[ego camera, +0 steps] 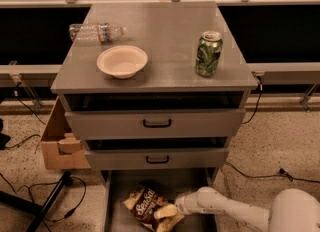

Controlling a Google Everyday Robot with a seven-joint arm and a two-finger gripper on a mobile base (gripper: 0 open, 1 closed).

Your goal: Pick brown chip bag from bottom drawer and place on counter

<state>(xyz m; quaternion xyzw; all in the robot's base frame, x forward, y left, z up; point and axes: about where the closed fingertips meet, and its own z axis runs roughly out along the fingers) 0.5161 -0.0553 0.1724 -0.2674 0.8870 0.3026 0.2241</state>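
Bag (145,203) lies flat in the pulled-out drawer (116,208) at 6 o'clock, open to a reach from the side. The gripper (167,212) touches its 3 o'clock end; whether it grips, I cannot tell. The glossy grey counter (165,31) holds a bowl (122,61), can (208,53) and bottle (96,32). Speckled floor (280,141), cables (260,173), a box (57,146) at 9 o'clock.

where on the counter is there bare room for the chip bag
Widest bare patch: the counter middle, between the bowl and the green can, front to back. The left is crowded by the bowl and water bottle. The gripper is in the bottom drawer at the brown chip bag.
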